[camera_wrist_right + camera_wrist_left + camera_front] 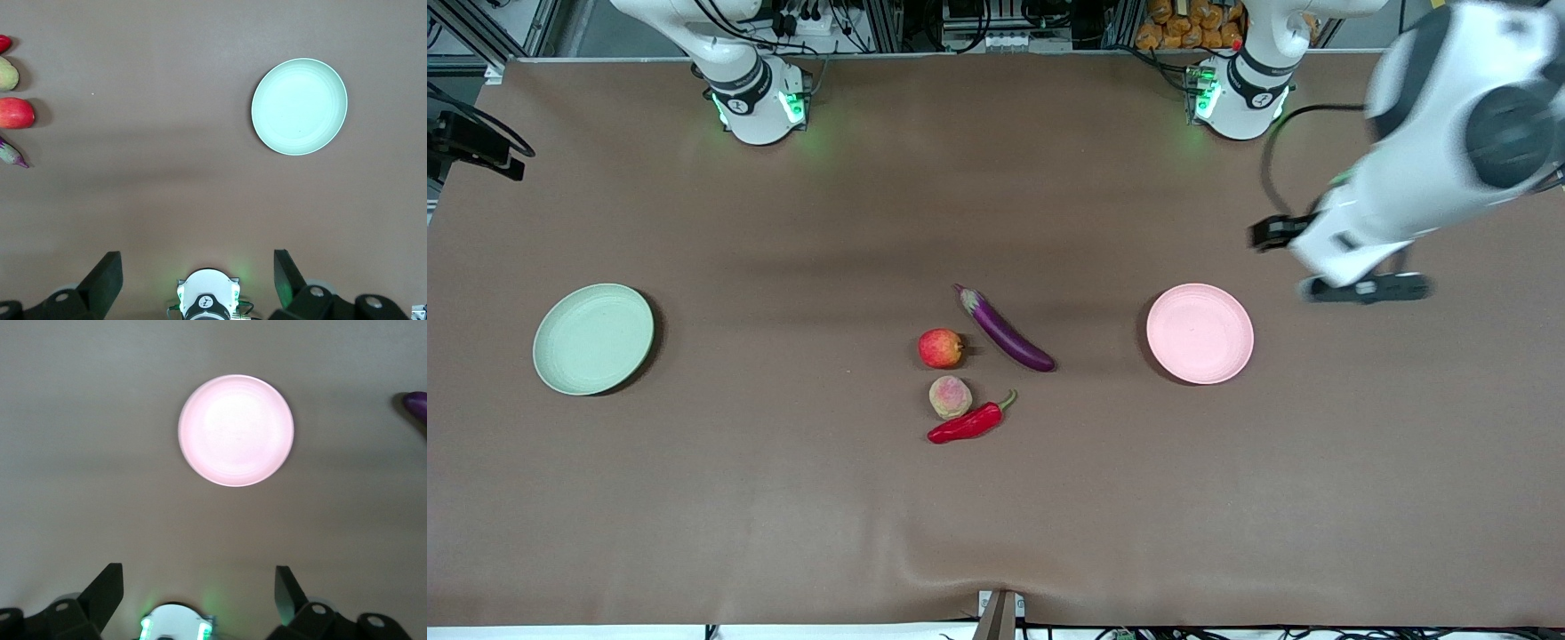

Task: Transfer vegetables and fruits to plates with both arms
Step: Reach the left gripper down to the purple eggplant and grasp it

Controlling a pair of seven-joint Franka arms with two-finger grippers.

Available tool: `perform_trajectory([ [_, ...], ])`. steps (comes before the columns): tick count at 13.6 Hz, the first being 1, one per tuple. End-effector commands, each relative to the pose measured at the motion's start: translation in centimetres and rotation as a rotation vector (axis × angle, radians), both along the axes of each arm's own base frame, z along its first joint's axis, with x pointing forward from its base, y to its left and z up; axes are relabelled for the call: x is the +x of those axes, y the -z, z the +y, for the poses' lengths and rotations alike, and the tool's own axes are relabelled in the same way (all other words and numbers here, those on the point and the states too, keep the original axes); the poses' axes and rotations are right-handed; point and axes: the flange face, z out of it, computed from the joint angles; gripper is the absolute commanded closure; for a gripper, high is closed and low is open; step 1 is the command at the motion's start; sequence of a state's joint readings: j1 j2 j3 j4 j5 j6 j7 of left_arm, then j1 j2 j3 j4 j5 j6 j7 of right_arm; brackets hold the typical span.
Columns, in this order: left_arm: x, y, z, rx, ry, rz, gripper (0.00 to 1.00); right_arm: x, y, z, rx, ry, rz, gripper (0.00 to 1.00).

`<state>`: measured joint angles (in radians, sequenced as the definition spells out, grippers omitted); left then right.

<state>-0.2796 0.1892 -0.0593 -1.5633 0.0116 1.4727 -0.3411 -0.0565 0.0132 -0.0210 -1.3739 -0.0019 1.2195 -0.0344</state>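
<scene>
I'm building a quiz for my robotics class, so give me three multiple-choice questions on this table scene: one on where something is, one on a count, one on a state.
1. Which item lies nearest the front camera?
A. eggplant
B. chili pepper
C. apple

2. How many plates are on the table?
A. one
B. two
C. three

3. What do the plates hold?
A. nothing
B. one fruit each
C. the eggplant

Answers:
1. B: the chili pepper sits lowest in the front view, below the peach, the apple and the eggplant.
2. B: one green plate toward the right arm's end and one pink plate toward the left arm's end.
3. A: both plates are bare, and all four items lie on the table between them.
</scene>
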Motion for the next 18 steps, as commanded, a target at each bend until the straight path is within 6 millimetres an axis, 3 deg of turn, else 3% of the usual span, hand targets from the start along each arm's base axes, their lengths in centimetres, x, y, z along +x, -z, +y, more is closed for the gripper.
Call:
perform_trajectory([
  [1, 2.0, 2.8, -6.2, 0.043, -0.074, 0.009, 0.00, 0.0, -0.1, -0.1, -0.003, -0.002, 0.006, 0.00],
  [3, 2.1, 4.6, -8.2, 0.088, -0.242, 0.009, 0.00, -0.1, 0.0, -0.1, -0.002, -0.002, 0.014, 0.00],
  [6, 2.0, 7.0, -12.7, 0.082, -0.353, 0.020, 0.00, -0.1, 0.0, -0.3, -0.002, 0.001, 0.014, 0.00],
  [9, 2.0, 10.0, -18.1, 0.054, -0.554, -0.069, 0.00, -0.1, 0.1, -0.4, -0.002, 0.004, 0.018, 0.00],
  [12, 0.4, 14.4, -23.7, 0.055, -0.644, -0.106, 0.00, 0.0, 0.2, -0.4, -0.001, 0.004, 0.021, 0.00],
  [15, -0.5, 19.2, -26.9, 0.050, -0.656, -0.140, 0.00, 0.0, 0.2, -0.3, -0.002, 0.002, 0.020, 0.00],
  [18, -1.5, 22.7, -29.6, 0.059, -0.804, -0.221, 0.00, 0.1, 0.3, 0.2, 0.000, -0.007, 0.021, 0.00],
])
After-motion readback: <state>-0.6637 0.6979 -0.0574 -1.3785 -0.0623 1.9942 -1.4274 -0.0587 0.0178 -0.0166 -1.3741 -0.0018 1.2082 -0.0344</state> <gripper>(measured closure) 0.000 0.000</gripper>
